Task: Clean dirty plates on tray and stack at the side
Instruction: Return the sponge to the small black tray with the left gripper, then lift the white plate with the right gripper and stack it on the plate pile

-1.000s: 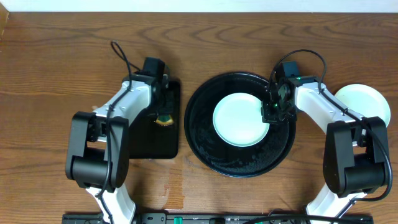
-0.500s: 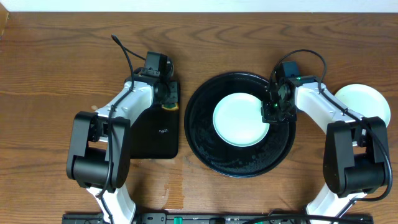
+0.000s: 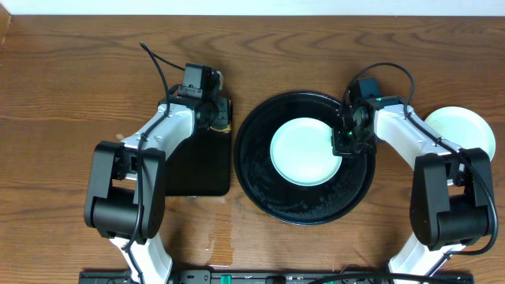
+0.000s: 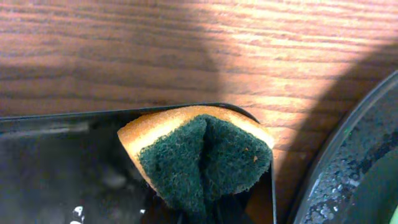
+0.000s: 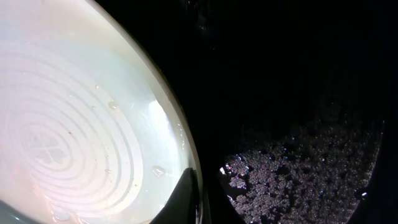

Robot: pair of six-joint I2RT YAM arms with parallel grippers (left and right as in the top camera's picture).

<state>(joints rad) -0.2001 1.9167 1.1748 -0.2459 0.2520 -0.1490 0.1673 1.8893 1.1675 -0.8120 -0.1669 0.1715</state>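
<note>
Left claw (image 3: 219, 120) is squeezed down on a yellow-and-green scrub sponge (image 4: 200, 155), folding it in half right over the far corner of the rectangular black tray (image 3: 193, 170). Right claw (image 3: 345, 142) is pinched on the right rim of the pale mint plate (image 3: 304, 154), which sits in the wet-looking round black tray (image 3: 256, 185). A second plate (image 3: 460, 126) sits off to that tray's right on the wooden table (image 3: 79, 79).

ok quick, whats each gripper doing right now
left gripper: closed, pinching the sponge
right gripper: closed on the rim of the plate in the tray
</note>
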